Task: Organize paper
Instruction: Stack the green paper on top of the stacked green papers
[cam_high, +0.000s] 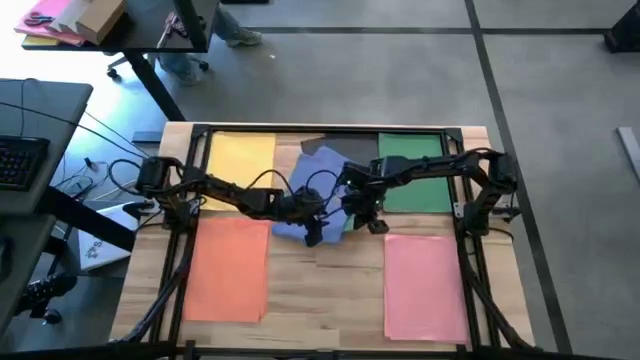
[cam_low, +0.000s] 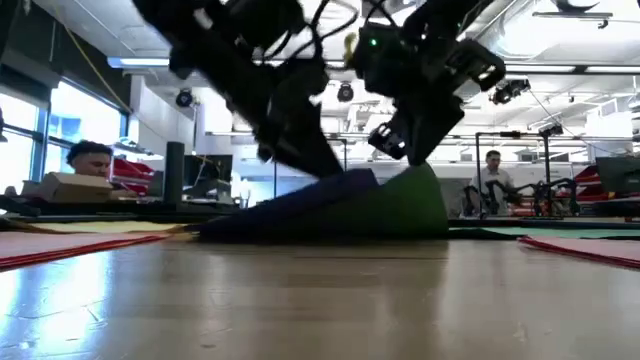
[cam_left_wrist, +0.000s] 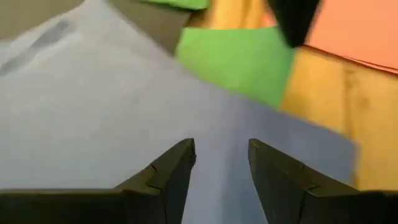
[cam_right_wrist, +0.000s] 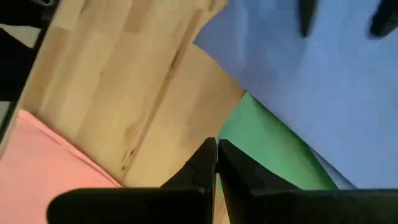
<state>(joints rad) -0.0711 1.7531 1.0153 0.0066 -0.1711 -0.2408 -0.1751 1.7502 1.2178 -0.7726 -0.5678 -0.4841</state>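
Both arms meet mid-frame in the high view over a loose blue sheet (cam_high: 300, 195) and a green sheet (cam_right_wrist: 267, 152). The left gripper (cam_left_wrist: 221, 165) sits fingers apart over the blue one; the right gripper (cam_right_wrist: 216, 163) is pinched on the green sheet's corner. Paper's light, floppy and slides easily, so I'd grab an edge or corner. No readable writing anywhere.

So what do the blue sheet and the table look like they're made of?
The blue sheet looks like thin matte paper: it lifts and bends under the left gripper without creasing. The table looks like light, jointed wood planks with visible grain and a slight sheen, probably sealed.
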